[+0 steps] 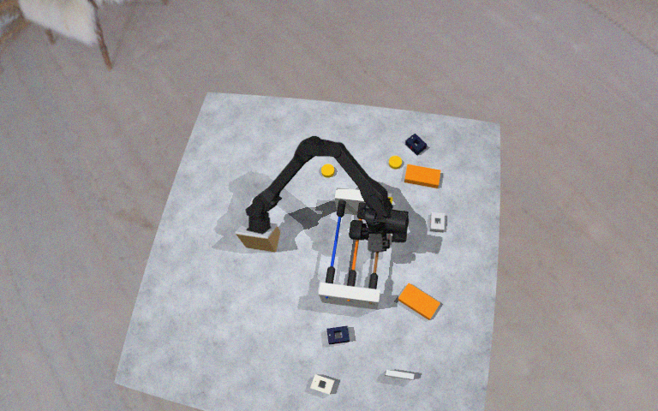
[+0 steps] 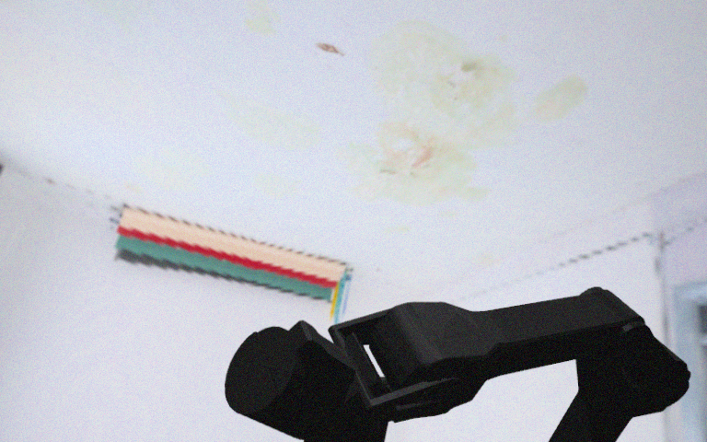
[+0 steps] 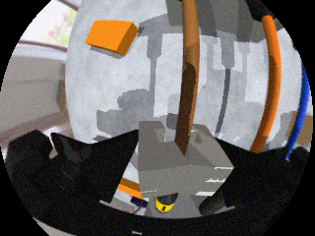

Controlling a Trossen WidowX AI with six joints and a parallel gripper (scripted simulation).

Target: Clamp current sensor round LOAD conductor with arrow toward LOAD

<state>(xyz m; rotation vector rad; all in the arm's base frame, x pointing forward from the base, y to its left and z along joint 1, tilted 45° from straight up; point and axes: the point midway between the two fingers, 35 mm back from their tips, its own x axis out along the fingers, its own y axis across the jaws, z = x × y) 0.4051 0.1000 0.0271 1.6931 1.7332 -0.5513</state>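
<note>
The grey current sensor (image 3: 184,177) sits at the brown conductor (image 1: 375,264) (image 3: 190,44), which runs into it in the wrist view. My gripper (image 1: 379,240) (image 3: 172,136) is shut on the sensor, with one black finger on each side of it. White marks show on the sensor's near face; no arrow can be made out. Whether its halves are latched cannot be told. The orange conductor (image 1: 355,257) (image 3: 274,74) and the blue conductor (image 1: 335,242) (image 3: 306,84) run alongside. No LOAD lettering is readable. The exterior view shows only part of the arm.
White end blocks (image 1: 349,293) (image 1: 345,194) carry the conductors. Orange blocks (image 1: 422,175) (image 1: 419,301) lie to the right. Yellow discs (image 1: 327,170) (image 1: 395,162) lie behind. Dark blue pieces (image 1: 331,336) (image 1: 409,143), a white square piece (image 1: 438,214) and a thin white plate (image 1: 399,374) lie farther out.
</note>
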